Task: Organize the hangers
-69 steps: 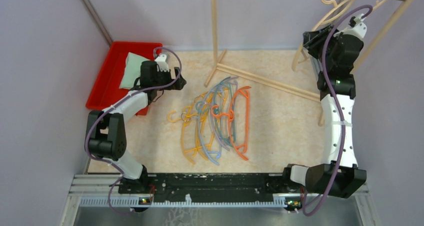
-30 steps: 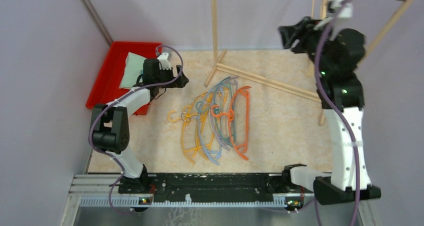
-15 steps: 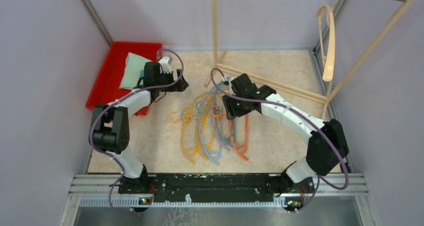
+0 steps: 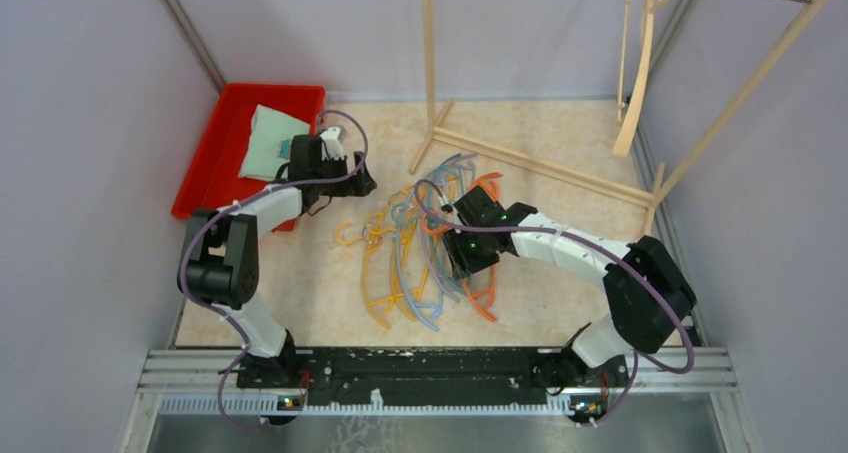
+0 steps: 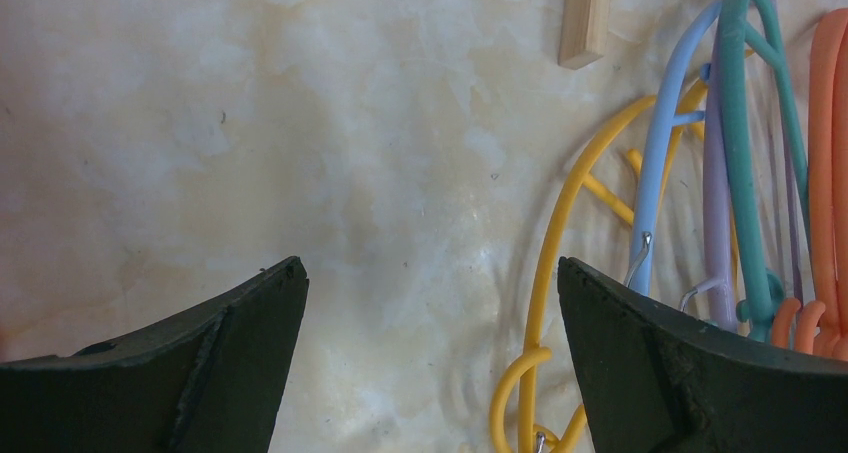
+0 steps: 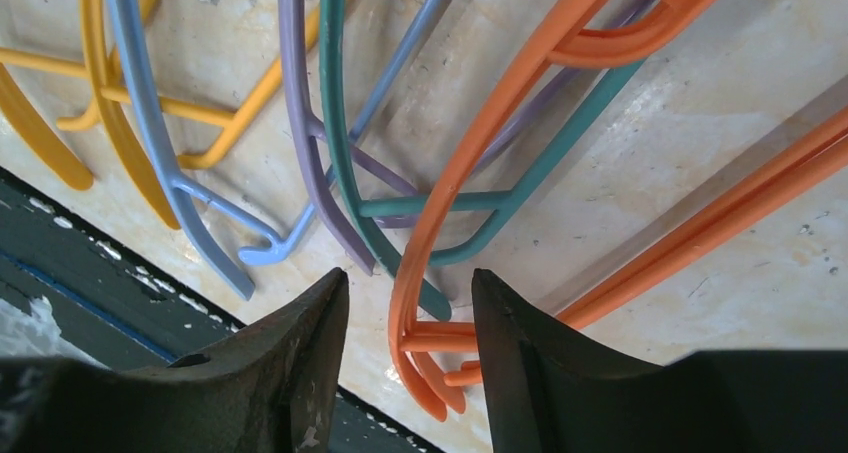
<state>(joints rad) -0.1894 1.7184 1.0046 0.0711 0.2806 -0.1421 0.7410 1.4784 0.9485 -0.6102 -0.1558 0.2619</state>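
Note:
Several thin hangers [image 4: 410, 263] in orange, yellow, teal, light blue and lavender lie in a pile at the middle of the table. My right gripper [image 4: 458, 263] is low over the pile. In the right wrist view it [image 6: 410, 283] is open, with the end of an orange hanger [image 6: 430, 253] between its fingers, not clamped. My left gripper [image 4: 360, 185] is left of the pile. In the left wrist view it [image 5: 430, 273] is wide open and empty, and a yellow hanger [image 5: 548, 273] lies by its right finger. A thicker beige hanger [image 4: 637, 73] hangs on the rack rail at top right.
A red tray [image 4: 205, 168] with a pale green cloth [image 4: 268, 138] sits at the back left. The rack's wooden upright [image 4: 430, 53] and floor poles [image 4: 540, 163] stand behind the pile. A pole end [image 5: 585, 18] shows in the left wrist view. The black base rail [image 6: 100, 273] runs along the near edge.
My right arm left the beige hanger on the rack rail, swung down to the pile and now straddles an orange hanger. The beige hanger swings. My left gripper shifted slightly.

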